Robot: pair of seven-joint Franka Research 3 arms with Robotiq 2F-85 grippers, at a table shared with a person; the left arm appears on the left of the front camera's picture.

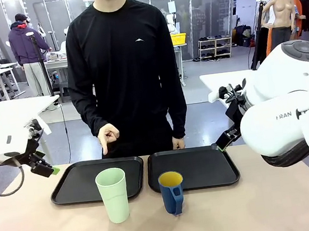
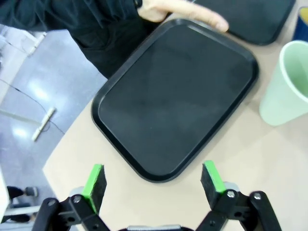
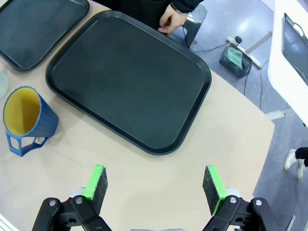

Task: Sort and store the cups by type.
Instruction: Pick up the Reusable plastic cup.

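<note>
Two cups stand side by side on the tan table (image 1: 278, 204), near the robot's edge and just in front of a pair of black trays. The tall mint-green tumbler (image 1: 113, 195) stands before the left tray (image 1: 75, 184). The shorter dark blue mug (image 1: 172, 195), yellow inside, stands before the right tray (image 1: 206, 168) with its handle turned toward the robot's side. Both cups are upright and sit just beside the trays' near rims. The left fingers (image 2: 95, 182) hang spread wide apart, gripping nothing, above the table by the left tray's outer side. The right fingers (image 3: 97, 183) are likewise wide apart and grip nothing, poised over the table beside the right tray's outer end. At the far side, a person in a black long-sleeved top points one hand (image 1: 108, 137) down over the left tray's far rim. The other hand (image 1: 178, 143) rests at the far edge of the right tray.
</note>
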